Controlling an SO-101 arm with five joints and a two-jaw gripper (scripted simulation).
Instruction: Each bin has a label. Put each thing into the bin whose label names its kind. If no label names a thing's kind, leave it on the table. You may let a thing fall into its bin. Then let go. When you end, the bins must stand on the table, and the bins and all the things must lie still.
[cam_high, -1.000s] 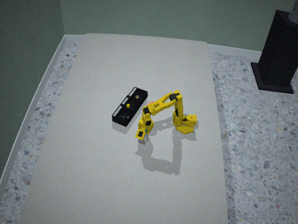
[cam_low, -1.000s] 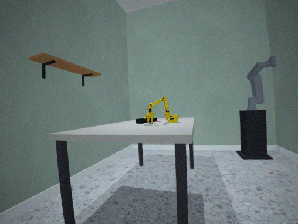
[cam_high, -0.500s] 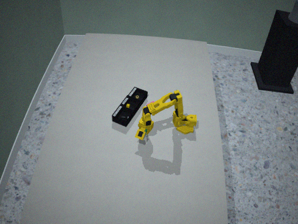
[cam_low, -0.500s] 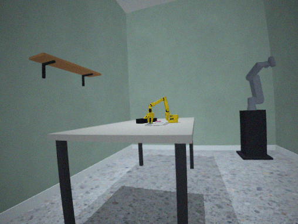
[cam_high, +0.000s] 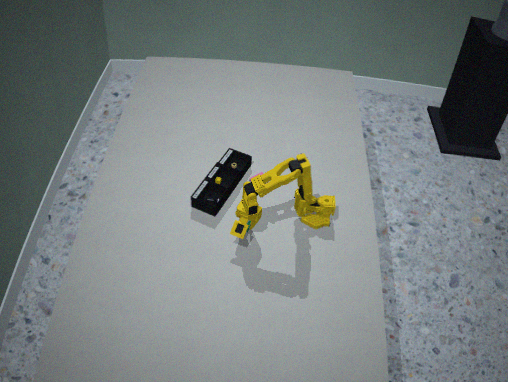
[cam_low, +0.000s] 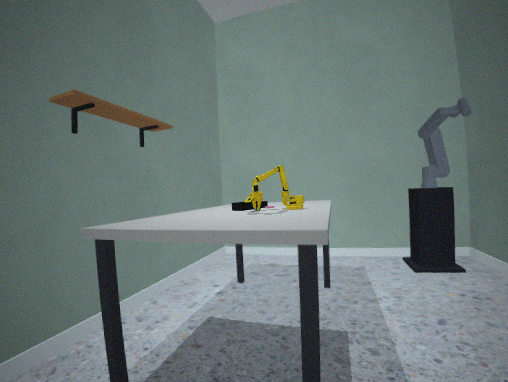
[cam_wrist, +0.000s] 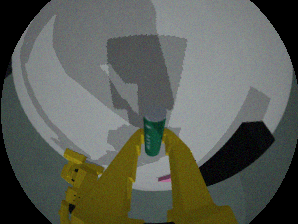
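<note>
My gripper (cam_high: 243, 229) (cam_low: 256, 206) (cam_wrist: 153, 144) points down close to the table top, just in front of the black row of bins (cam_high: 220, 183) (cam_low: 240, 205) (cam_wrist: 244, 152). Its yellow fingers are closed around a small green cylinder (cam_wrist: 153, 129) (cam_high: 248, 221), which stands out past the fingertips. Two small yellow things (cam_high: 233, 164) (cam_high: 218, 180) lie inside the bins. White labels (cam_high: 212, 172) run along the bins' left edge; I cannot read them. A small pink thing (cam_wrist: 164, 177) lies on the table behind the arm, next to the bins.
The arm's yellow base (cam_high: 316, 209) stands right of the gripper. The white table (cam_high: 200, 310) reaches far on all sides. A black pedestal (cam_high: 472, 95) (cam_low: 432, 227) with a grey arm stands on the floor at the right.
</note>
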